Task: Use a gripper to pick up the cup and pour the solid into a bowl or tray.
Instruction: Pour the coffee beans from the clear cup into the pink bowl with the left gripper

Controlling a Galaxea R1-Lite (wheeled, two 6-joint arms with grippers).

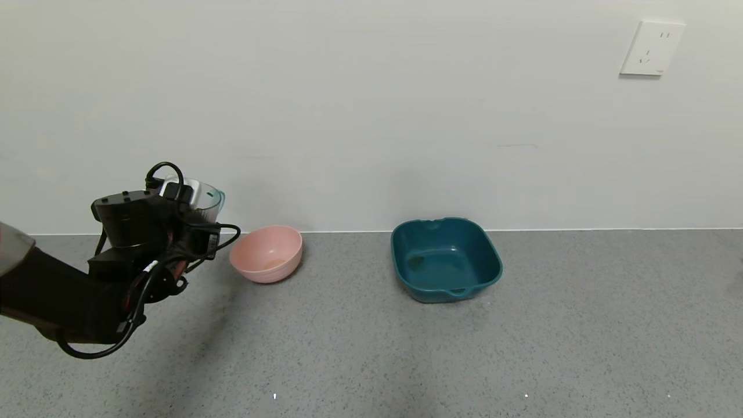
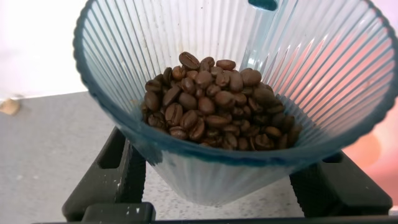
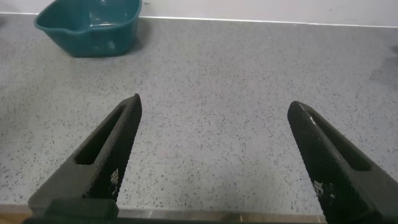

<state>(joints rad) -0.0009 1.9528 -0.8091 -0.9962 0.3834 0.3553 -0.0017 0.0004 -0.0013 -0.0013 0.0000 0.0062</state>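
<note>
Left gripper [image 2: 224, 180] pinches the ribbed cup [image 2: 249, 93] upright off the counter, brown solid [image 2: 214, 102] heaped inside, pink bowl [image 1: 267, 253] just past it to its right, teal tray [image 1: 446, 259] farther right; right gripper [image 3: 217, 162] spread, idle.

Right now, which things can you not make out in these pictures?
- Head view: cup mostly hidden behind the left gripper; its coffee beans show only in the left wrist view.
- Left wrist view: pink bowl only a blur at the edge.
- Right wrist view: teal tray cut off by the edge.
</note>
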